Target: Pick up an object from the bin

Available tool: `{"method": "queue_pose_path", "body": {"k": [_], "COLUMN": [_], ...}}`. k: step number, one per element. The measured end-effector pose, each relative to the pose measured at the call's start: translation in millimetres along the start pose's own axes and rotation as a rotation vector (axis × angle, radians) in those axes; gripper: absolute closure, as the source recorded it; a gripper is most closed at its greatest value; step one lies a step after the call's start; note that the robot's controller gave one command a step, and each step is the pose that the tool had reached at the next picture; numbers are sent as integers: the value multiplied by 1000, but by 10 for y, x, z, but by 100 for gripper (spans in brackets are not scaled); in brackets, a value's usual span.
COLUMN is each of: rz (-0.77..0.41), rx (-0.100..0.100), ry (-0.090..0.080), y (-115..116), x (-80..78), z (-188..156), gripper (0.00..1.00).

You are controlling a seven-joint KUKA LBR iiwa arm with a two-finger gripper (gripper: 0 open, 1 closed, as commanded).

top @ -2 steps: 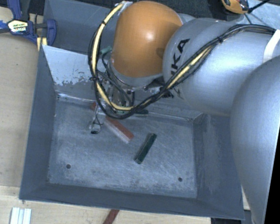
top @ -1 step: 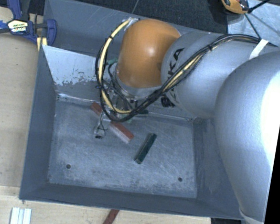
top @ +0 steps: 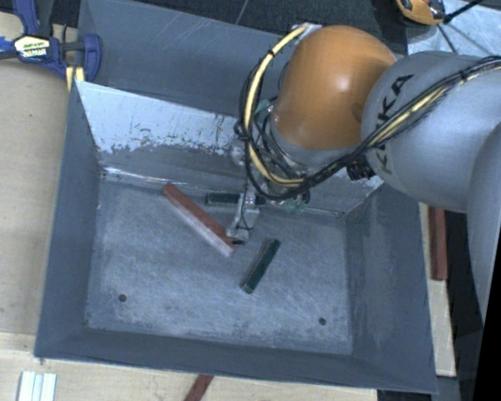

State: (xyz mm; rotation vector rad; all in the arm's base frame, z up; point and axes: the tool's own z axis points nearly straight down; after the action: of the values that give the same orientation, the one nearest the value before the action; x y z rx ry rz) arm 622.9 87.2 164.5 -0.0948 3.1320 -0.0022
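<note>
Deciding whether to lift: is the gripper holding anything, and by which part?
Cannot tell. The gripper is down at the lower-right end of the reddish-brown stick on the bin floor, but whether it grips it is hidden.

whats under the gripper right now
The right end of a red-brown stick lies under the gripper. A dark bar lies apart, not under it. The stick's tip and a small dark piece behind are partly covered.
</note>
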Motion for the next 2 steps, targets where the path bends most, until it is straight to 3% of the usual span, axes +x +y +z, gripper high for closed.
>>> {"method": "queue_pose_path", "body": {"k": [1, 2], "rz": [60, 86], "rx": [-2, -2], "ry": [9, 11], "y": [290, 172], "x": [-4, -42], "z": [402, 965], "gripper": [0, 0]}}
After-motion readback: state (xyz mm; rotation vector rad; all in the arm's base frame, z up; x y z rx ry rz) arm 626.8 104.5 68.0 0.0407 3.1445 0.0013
